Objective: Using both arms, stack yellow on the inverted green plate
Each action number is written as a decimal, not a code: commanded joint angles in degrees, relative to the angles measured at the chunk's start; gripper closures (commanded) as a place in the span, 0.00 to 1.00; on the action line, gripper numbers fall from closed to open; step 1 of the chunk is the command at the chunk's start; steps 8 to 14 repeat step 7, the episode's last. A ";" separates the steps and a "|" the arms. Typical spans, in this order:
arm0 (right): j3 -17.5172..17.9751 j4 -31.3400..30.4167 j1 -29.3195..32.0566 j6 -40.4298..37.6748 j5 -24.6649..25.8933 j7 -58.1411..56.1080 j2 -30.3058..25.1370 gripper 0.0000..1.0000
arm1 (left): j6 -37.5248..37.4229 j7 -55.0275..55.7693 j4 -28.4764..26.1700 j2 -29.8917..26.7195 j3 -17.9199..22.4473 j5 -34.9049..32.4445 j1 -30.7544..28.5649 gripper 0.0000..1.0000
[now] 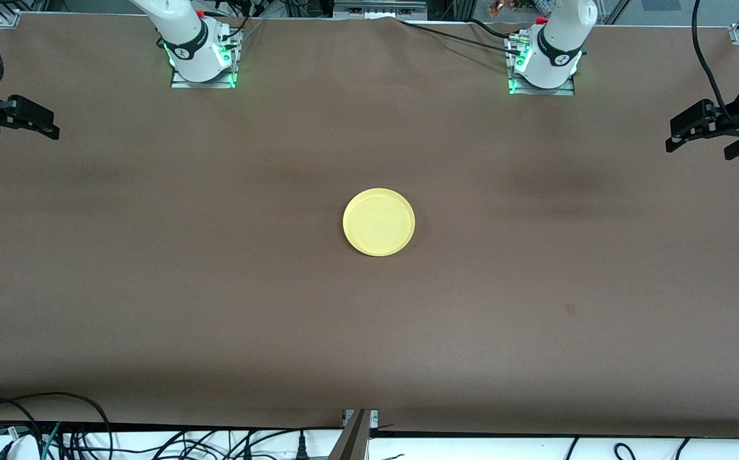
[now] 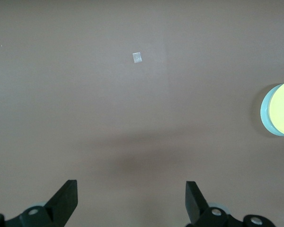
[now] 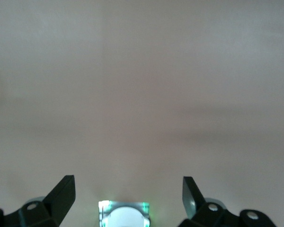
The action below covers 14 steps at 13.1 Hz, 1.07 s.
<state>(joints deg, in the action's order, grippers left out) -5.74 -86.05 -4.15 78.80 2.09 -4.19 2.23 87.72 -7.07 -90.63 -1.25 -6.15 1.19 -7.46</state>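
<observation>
Left pincer point(image 1: 679, 137): hangs in the air over the left arm's end of the table point(image 1: 152, 287), at the edge of the front view. Fingers spread wide, nothing between them. In the left wrist view the two black fingertips point(image 2: 66, 198) stand well apart over bare brown cloth. The left arm waits, well clear of the plates.

Right pincer point(image 1: 46, 124): hangs over the right arm's end of the table, likewise at the edge of the front view. Released, holding nothing. The right wrist view shows its fingertips point(image 3: 64, 196) parted over plain brown cloth, with the right arm's base point(image 3: 124, 215), lit green, showing between them. This arm is moving.

Yellow plate point(image 1: 379, 222): lies near the middle of the table, rim up, about midway between the two pincers and well apart from both. It is nearer to the front camera than the two arm bases.

Green plate point(image 2: 266, 116): hidden under the yellow one in the front view. The left wrist view shows a light blue crescent of its rim just outside the yellow disc, so the yellow plate sits on top of it. Whether the green plate is upside down, I cannot tell.

Small pale square patch point(image 2: 137, 57) lies on the cloth, apart from the plates, toward the left arm's end. A cable runs along the table edge at the bases.
</observation>
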 commanded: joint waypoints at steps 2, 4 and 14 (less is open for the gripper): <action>1.35 2.63 1.08 -1.88 0.81 -2.32 2.78 0.00 | -0.80 -0.76 1.86 0.54 0.00 1.80 -0.02 0.00; 1.26 2.64 1.08 -2.15 0.89 -1.97 3.05 0.00 | -0.80 -0.76 1.86 0.54 0.08 1.80 -0.01 0.00; 1.17 2.64 1.08 -1.98 0.81 -2.06 3.05 0.00 | -0.80 -0.76 1.86 0.54 0.00 1.80 -0.01 0.00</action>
